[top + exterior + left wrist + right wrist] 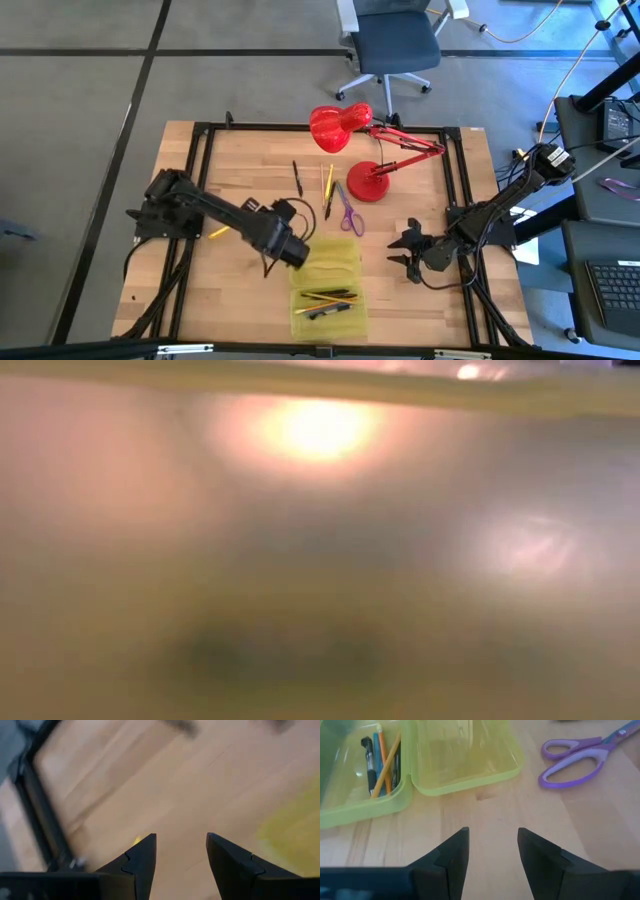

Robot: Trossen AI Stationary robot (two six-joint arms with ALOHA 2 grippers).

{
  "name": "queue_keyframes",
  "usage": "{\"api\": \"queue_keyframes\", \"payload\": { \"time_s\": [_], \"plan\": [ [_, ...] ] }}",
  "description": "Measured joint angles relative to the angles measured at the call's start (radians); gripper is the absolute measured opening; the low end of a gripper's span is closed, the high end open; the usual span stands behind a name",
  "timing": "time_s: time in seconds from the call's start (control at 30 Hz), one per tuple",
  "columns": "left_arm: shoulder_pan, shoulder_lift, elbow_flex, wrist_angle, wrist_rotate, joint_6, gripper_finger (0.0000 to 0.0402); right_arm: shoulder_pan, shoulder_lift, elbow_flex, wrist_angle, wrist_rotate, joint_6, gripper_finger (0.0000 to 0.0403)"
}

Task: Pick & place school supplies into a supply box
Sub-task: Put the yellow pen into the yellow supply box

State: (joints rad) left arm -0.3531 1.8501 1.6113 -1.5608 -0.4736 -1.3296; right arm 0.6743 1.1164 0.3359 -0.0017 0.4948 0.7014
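Eyeing the scissors (585, 762): looked light, stiff, slick, so best pinched across the blades. Right gripper (492, 855) spread, empty; left gripper (181, 860) spread too, near the box (325, 275).

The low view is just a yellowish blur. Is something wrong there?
Probably not broken: the supply box lies open at the table's near edge, likely right against that camera. Otherwise only unpacked items stand out: scissors and pens still outside the box.

My fingers (455, 857) are black — the supply box (465, 762) translucent yellow-green, scissors (580, 760) purple, lamp (345, 130) red, surface (250, 170) pale wood-grain.
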Motion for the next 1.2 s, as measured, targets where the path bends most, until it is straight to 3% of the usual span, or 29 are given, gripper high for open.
{"api": "queue_keyframes", "payload": {
  "time_s": [0.17,0.4,0.57,0.8,1.2],
  "plan": [
    [0.059,-0.07,-0.235,0.079,0.126,-0.003,0.0161,0.0,0.0,0.0,-0.024,-0.025,-0.001,0.0172],
    [0.117,-0.292,-0.609,0.423,0.248,0.074,0.0166,0.0,0.0,0.0,-0.048,-0.052,-0.002,0.0172],
    [0.132,-0.393,-0.775,0.465,0.336,0.084,0.0164,-0.005,0.0,0.0,-0.048,-0.047,0.0,0.0172],
    [0.132,-0.417,-0.836,0.467,0.379,0.042,0.0163,-0.038,0.0,0.0,-0.048,-0.046,-0.003,0.0172],
    [0.134,-0.415,-0.847,0.473,0.363,0.022,0.0161,-0.085,0.0,0.0,-0.048,-0.083,-0.01,0.0172]
  ]
}}
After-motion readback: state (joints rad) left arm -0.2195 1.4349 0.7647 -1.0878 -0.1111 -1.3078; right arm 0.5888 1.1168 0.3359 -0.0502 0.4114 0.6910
